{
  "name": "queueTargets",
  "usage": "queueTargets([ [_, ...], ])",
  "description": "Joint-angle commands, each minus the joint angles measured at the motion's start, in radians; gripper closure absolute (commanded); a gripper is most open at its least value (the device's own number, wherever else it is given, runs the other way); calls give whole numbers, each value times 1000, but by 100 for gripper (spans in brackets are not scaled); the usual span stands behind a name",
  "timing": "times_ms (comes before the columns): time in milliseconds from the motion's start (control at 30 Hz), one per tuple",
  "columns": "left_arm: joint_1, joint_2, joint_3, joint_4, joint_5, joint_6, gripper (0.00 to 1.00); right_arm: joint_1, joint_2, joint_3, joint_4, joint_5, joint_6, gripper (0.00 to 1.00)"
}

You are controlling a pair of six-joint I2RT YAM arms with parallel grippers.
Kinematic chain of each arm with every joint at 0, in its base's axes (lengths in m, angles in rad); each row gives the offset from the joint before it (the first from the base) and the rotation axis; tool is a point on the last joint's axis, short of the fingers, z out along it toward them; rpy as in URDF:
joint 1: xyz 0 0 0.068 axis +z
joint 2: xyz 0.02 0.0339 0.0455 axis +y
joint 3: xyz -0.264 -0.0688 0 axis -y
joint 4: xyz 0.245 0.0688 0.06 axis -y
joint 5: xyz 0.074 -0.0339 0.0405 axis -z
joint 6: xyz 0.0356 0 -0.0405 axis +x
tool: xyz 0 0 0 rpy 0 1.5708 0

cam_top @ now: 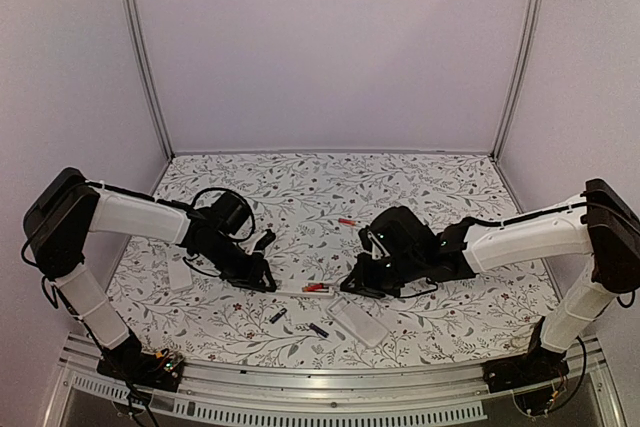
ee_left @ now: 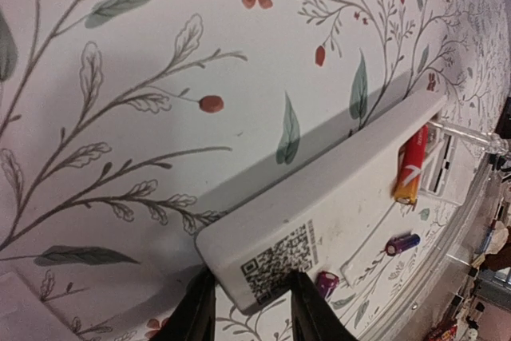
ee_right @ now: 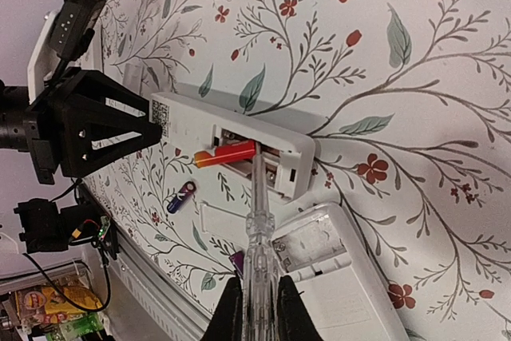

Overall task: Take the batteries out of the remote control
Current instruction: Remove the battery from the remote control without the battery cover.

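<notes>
Floral-print tabletop (cam_top: 300, 182) (plain, perhaps lilac, walls (cam_top: 330, 47))

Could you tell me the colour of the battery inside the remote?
The battery is red with an orange end; clearest in right wrist view.

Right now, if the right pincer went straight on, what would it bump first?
The right pincer grips a clear stick tool whose tip would likely hit the white remote's open bay, beside the red battery.
</notes>
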Motion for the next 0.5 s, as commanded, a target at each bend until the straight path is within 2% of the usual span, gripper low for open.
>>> queueTargets([
  [0, -8, 16, 14, 20, 1, 10, 68, 25, -9, 37, -61, -105, 26, 100],
  [467, -10, 16, 13, 19, -1, 9, 68, 26, -17, 47, -119, -74, 61, 100],
])
